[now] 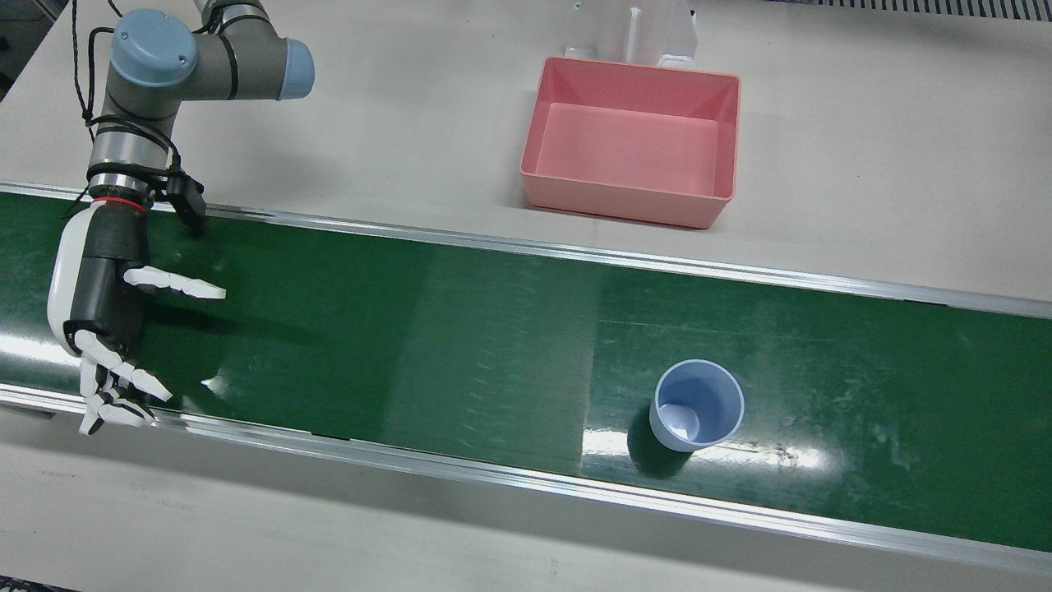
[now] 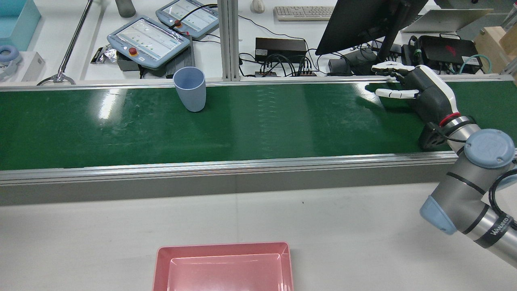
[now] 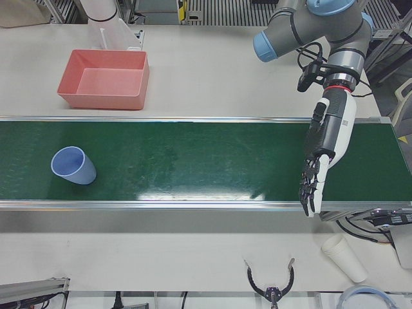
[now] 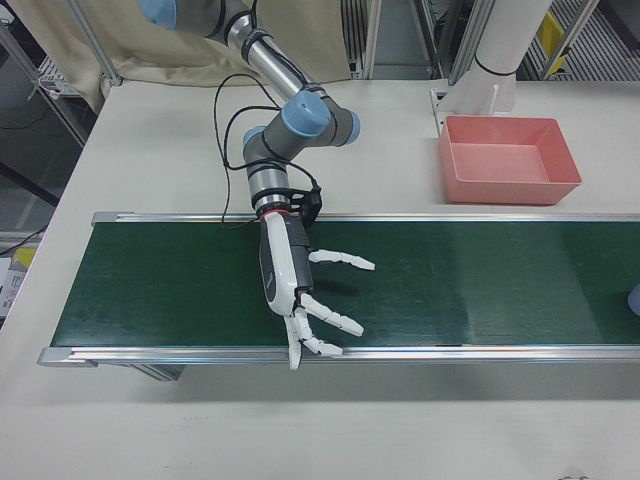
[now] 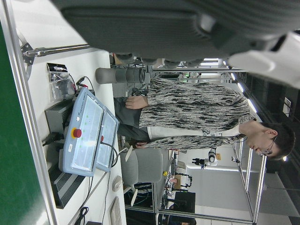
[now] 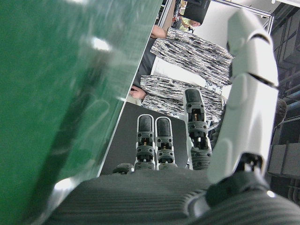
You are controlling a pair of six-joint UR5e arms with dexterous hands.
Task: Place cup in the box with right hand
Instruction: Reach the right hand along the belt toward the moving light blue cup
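Green belt point(image 1: 411, 345) is carrying the blue cup point(image 1: 697, 404) upright near its operator-side edge, well apart from the right hand point(image 1: 103, 321), whose open fingers point(image 1: 177, 284) are holding nothing; a sideways approach may be tipping it.

R hand point(image 1: 103, 329) fingers splayed, empty, arm bent down

Cup point(image 1: 697, 404), lower right of front view: pale blue. Box point(image 1: 631, 140), top centre: pink. Belt point(image 1: 460, 345): dark green w/ silver rails. Right hand point(image 1: 103, 321), left edge: white shell, black palm, red wrist ring. Arm point(image 1: 197, 62), upper left: grey w/ light-blue caps. Table point(image 1: 888, 148): off-white.
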